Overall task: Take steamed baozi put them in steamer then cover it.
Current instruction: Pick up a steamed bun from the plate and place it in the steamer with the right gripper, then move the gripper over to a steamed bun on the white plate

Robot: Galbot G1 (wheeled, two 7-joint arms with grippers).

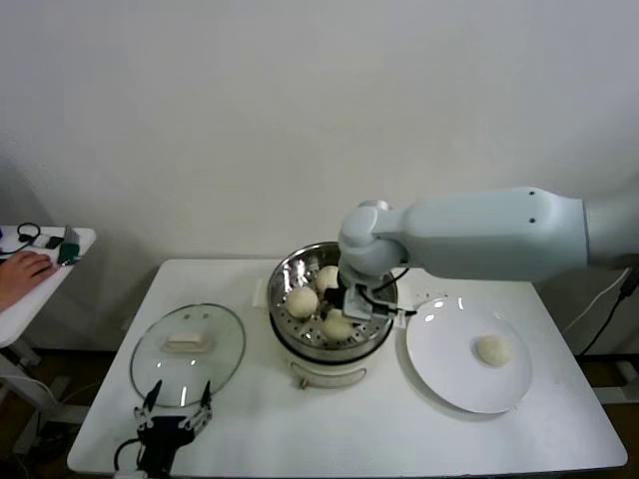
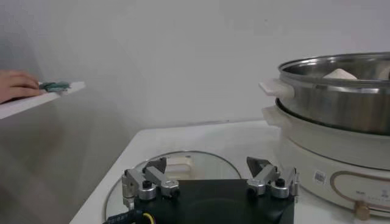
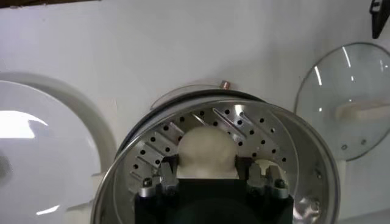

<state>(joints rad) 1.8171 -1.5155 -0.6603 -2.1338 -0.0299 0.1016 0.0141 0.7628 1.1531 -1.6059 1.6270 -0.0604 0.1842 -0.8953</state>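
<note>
Hovering right gripper (image 1: 351,305) inside steamer (image 1: 283,274) rim

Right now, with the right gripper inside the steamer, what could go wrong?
1. The right gripper sits astride a baozi; lifting before it opens fully may drag the bun back out.
2. The steamer already holds neighbouring buns, so withdrawing could knock them.
3. One baozi remains on the plate.

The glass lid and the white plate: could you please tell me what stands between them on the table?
In the head view, the steamer stands between the glass lid and the white plate, with the right gripper lowered into it.
</note>
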